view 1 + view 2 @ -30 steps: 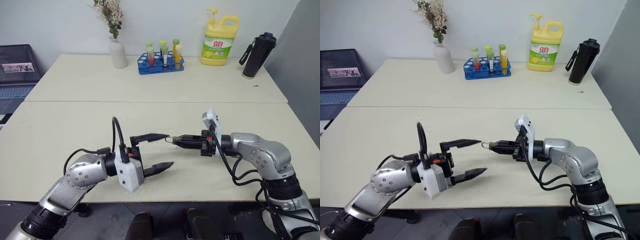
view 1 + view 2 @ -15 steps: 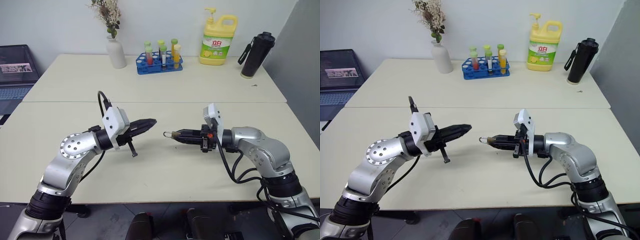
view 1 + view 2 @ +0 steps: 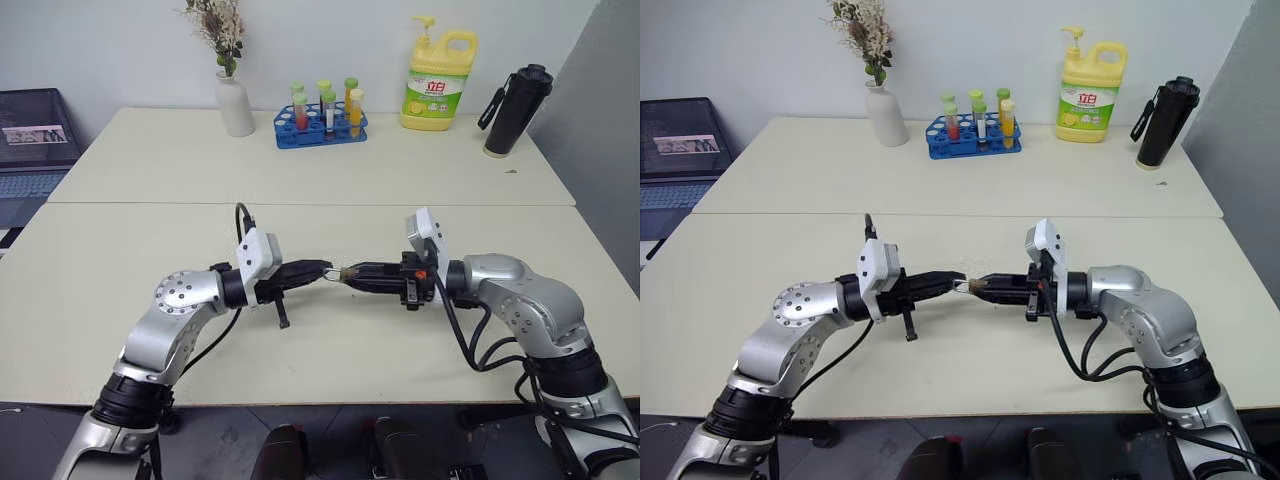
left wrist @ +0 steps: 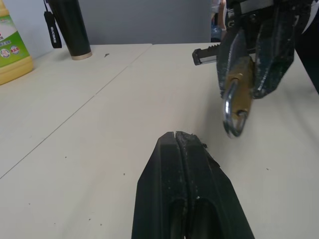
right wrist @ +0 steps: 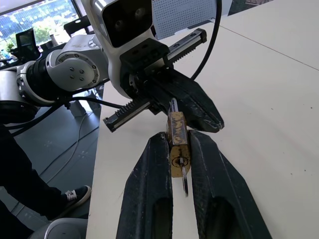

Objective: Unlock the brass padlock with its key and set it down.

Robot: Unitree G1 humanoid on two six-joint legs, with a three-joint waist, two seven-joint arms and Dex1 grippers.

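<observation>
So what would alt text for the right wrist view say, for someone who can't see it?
The right pincer, shut on a tiny brass padlock, holds it above a pale table, with a small silvery key hanging from its keyhole. The left pincer, shut, points at the lock's far end from the opposite side.

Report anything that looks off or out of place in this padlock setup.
Nothing is spilled or damaged. One oddity: the left gripper is shut on nothing, its tips just short of the shackle, while the key sits in the keyhole of the brass padlock, which the right gripper clamps. The bottles and test tube rack stand upright.
</observation>
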